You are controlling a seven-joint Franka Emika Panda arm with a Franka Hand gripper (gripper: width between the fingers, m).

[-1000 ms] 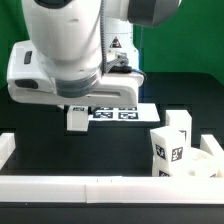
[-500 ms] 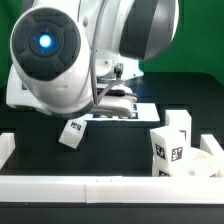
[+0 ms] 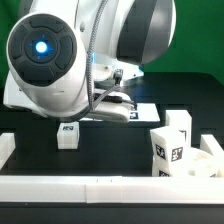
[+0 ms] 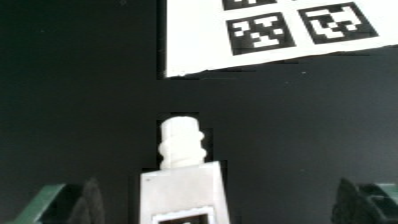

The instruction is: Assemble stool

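Observation:
A loose white stool leg [image 3: 68, 136] with a square tag rests on the black table at the exterior view's left. In the wrist view the leg [image 4: 178, 185] sits between my fingers, its threaded peg pointing toward the marker board [image 4: 267, 35]. My gripper [image 4: 222, 203] is open, with a dark gap between the leg and each finger. The round seat [image 3: 203, 160] stands at the exterior view's right with two tagged legs [image 3: 170, 148] upright on it. In the exterior view the arm's body hides my gripper.
The marker board [image 3: 125, 112] lies behind the loose leg. A long white rail [image 3: 100, 187] runs along the front edge. A shorter rail piece [image 3: 7, 148] stands at the exterior view's left, close to the loose leg.
The leg hung level under the gripper, then tilted, and now sits lower and further to the exterior view's left on the table. The gripper turned a little.

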